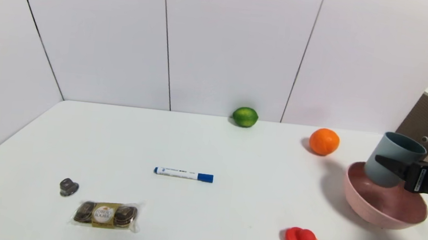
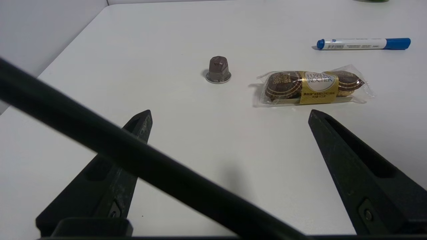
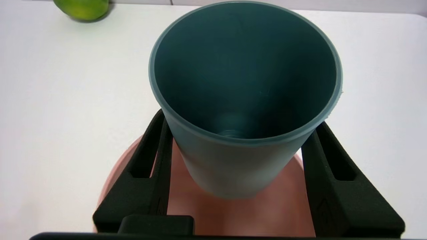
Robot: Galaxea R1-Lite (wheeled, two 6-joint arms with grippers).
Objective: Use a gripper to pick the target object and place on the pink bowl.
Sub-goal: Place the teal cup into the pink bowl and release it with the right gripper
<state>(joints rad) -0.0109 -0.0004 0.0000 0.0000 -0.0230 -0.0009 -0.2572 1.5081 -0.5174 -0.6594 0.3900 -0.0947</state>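
I see a smooth, matt white surface (image 1: 211, 147) with a faint sheen. The grey-blue cylindrical cup (image 3: 233, 166) looks like matt plastic, darker teal inside, its rim slightly rough at one edge. The wide pale-pink bowl (image 1: 363, 209) has the same dull, matt finish. My right gripper's black fingers (image 3: 146, 180) look like grainy moulded plastic. On the left wrist view, the chocolate pack (image 2: 313, 87) wears glossy, crinkled clear film with a gold paper band, and the small brown capsule (image 2: 218, 69) shines like foil with a metal rim.
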